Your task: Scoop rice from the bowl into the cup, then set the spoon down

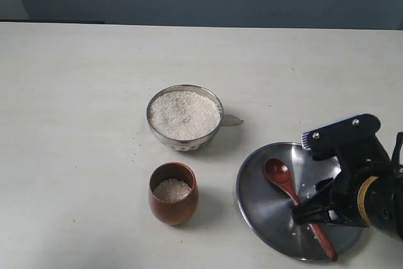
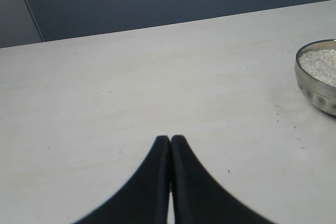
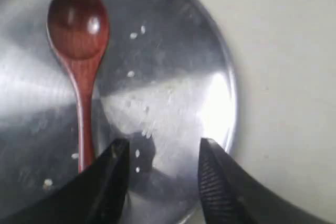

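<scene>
The steel bowl (image 1: 182, 144) stands mid-table, full of white rice (image 1: 184, 113). In front of it the wooden cup (image 1: 170, 213) holds a little rice (image 1: 172, 189). The reddish-brown spoon (image 1: 281, 179) lies flat on the steel plate (image 1: 261, 212), head toward the bowl. My right gripper (image 1: 312, 213) hovers over the handle. In the right wrist view it (image 3: 163, 148) is open, with only plate between its fingers, and the spoon (image 3: 79, 30) lies just outside one finger. My left gripper (image 2: 170, 140) is shut and empty over bare table, with the bowl (image 2: 315, 94) off to one side.
Loose rice grains (image 3: 131, 74) lie scattered on the plate (image 3: 173, 51). A small grey tab (image 1: 232, 120) sticks out beside the bowl. The plate sits near the table's front right edge. A dark wall runs behind the table.
</scene>
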You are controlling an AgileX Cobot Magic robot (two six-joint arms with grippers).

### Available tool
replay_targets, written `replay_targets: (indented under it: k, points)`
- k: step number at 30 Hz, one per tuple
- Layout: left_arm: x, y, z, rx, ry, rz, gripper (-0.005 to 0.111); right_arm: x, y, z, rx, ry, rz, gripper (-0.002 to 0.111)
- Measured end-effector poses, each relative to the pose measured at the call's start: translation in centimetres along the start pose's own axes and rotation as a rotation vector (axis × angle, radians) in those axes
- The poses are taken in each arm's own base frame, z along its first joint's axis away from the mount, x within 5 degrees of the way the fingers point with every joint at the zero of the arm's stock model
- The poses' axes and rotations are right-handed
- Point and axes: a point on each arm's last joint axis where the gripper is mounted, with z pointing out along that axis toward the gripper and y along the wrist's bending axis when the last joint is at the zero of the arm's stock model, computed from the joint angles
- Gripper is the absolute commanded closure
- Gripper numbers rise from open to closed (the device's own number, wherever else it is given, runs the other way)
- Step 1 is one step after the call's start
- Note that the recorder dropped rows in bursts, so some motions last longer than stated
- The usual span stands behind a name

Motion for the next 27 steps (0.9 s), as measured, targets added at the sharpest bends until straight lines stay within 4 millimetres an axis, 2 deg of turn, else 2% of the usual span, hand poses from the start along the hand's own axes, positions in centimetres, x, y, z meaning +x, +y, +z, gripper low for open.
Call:
replay_targets:
  k: [4,5,10,15,18,22,24,27]
  points:
    - [0.0,0.0,0.0,0.000,0.000,0.000,0.106,-1.1,-0.2,-1.0,-0.007,-0.051,0.035,0.106]
    - [0.0,0.0,0.0,0.000,0.000,0.000,0.106,-1.2,-0.2,-1.2,-0.012,-0.062,0.039,0.108]
    - [0.0,0.0,0.0,0.000,0.000,0.000,0.106,-1.8,-1.0,-2.5,-0.035,-0.151,0.053,0.108]
    - [0.0,0.0,0.0,0.000,0.000,0.000,0.106,-2.2,-2.8,-4.6,-0.030,-0.266,0.089,0.108]
    - [0.0,0.0,0.0,0.000,0.000,0.000,0.106,-1.9,-5.3,-7.2,-0.057,-0.387,0.189,0.108]
    - [0.0,0.0,0.0,0.000,0.000,0.000,0.106,-0.6,-8.3,-9.6,-0.065,-0.489,0.319,0.108]
    - [0.0,0.0,0.0,0.000,0.000,0.000,0.106,0.1,-9.5,-10.4,-0.059,-0.524,0.331,0.108]
    - [0.0,0.0,0.0,0.000,0.000,0.000,0.106,1.0,-10.6,-11.1,-0.061,-0.564,0.253,0.108]
